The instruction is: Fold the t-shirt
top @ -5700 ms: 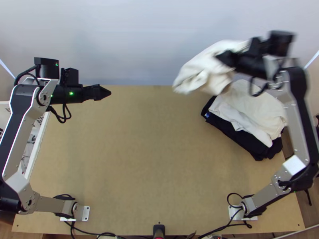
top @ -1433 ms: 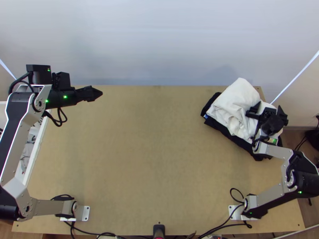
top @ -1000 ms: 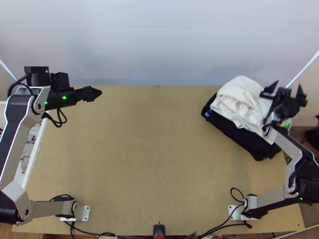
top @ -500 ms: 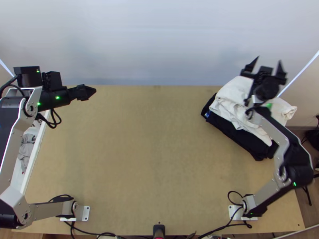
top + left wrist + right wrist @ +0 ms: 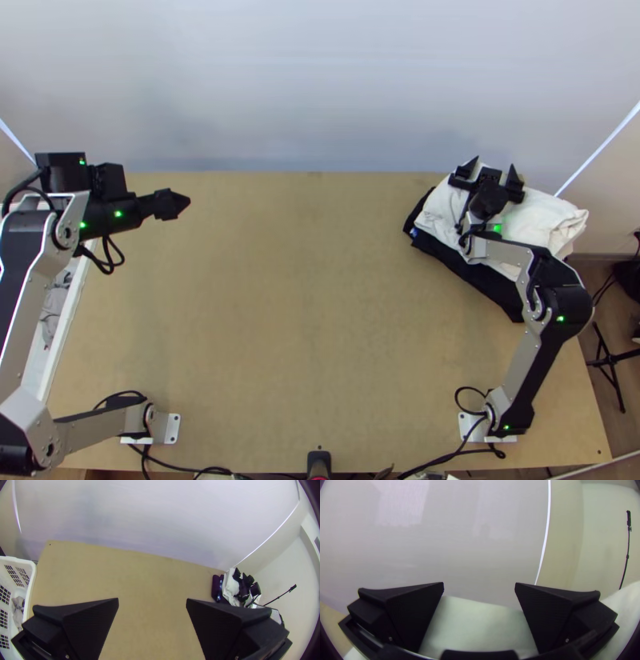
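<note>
So the white t-shirt [image 5: 554, 222], or what I'd take for it, is at the far right of the counter [image 5: 296, 320], lying on top of some black cloth [image 5: 472, 270]. It's a folded, slightly rumpled bundle, and I can't tell if that's one white piece or a couple stacked.

Right gripper [image 5: 493, 165] is right over the far side of the white stuff, fingers spread wide, nothing pinched between them. Can't say if it's actually touching. Left gripper [image 5: 152, 599] is open too and empty, over at the far left near the white basket [image 5: 32, 583], which has some greyish cloth [image 5: 17, 613] in it.

Handling-wise I'd guess light, soft and floppy, nothing fragile, with enough grip that it won't slide around much. Looks like either a pile getting tidied or a grab about to happen, hard to call. If it's a grab, I'd go for a raised fold on the top layer and pinch shallow, cause a deep bite could drag the black cloth along. For tidying, light pats with the fingers would do; pushing hard would probably just bunch it up.
</note>
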You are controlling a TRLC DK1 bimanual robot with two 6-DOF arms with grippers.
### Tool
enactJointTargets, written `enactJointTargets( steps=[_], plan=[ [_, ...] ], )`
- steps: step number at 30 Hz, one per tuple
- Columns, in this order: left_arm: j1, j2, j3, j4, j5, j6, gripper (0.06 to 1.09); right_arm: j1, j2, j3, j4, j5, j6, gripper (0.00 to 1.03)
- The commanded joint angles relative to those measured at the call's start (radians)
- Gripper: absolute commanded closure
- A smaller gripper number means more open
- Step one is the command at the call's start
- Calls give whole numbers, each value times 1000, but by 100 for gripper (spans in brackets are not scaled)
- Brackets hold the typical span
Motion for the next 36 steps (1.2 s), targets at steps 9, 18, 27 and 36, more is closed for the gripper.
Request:
enactJointTargets(
  steps=[9,18,27,36],
  plan=[
    [34,-60,-38,13,-24,27,10,16,-217,12,-38,23,-79,4],
    [55,-80,-25,174,-231,-2,10,10,-731,85,-498,21,-171,4],
    [17,-449,-327,516,-490,81,10,-12,-1277,-96,-501,-127,-186,4],
    [17,-968,-831,961,-601,245,10,79,-1800,-547,-367,-443,-31,4]
  ],
)
